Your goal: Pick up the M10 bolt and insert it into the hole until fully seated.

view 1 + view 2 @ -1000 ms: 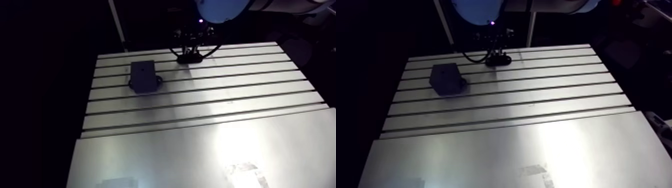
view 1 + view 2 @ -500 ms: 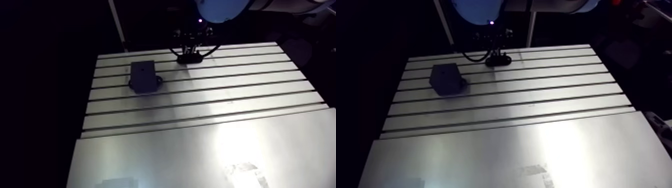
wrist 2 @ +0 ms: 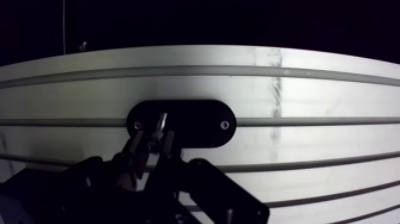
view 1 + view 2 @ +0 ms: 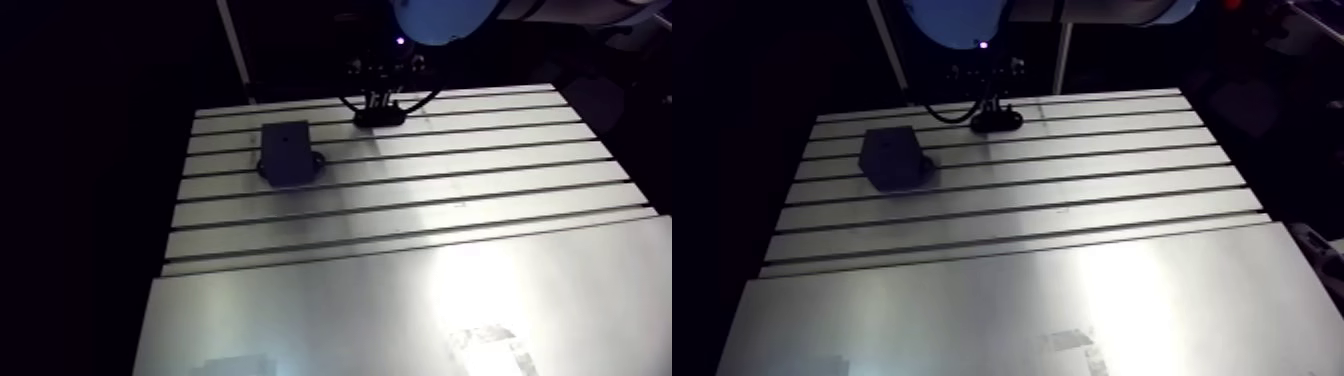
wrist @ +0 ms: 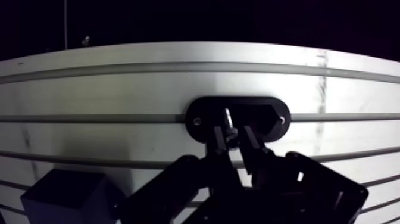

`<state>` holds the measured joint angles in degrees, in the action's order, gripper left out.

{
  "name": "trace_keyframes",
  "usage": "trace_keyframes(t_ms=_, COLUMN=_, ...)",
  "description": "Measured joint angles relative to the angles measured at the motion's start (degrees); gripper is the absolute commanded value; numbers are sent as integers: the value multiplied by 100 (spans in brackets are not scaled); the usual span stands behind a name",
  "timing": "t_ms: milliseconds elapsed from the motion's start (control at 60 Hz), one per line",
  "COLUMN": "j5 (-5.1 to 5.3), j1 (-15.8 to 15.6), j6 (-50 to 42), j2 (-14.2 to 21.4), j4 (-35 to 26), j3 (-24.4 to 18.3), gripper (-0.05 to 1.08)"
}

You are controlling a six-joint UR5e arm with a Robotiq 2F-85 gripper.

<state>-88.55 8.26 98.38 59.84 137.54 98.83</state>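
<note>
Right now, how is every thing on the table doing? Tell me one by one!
bolt: standing upright over the black oval holder, inside the gripper's reach.
gripper: down low at the holder, around the bolt; too dark to tell if it squeezes.
black oval holder: lying flat on the table, across a slot.
black block: sitting alone, apart from the gripper, nothing on top.
table: flat, slotted, brightly lit near its front.

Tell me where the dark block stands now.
In the arm view the dark block stands on the slotted table toward its far edge, left of the black oval plate under the tool and apart from it.
</note>
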Motion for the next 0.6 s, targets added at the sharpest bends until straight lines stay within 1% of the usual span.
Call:
trace_keyframes(t_ms=300, j5=2, j1=2, j6=6, j2=9, j4=-2, j3=-20, gripper=86)
trace_keyframes(t_ms=600, j5=7, j1=7, j6=5, j2=44, j4=-9, j3=-47, gripper=90)
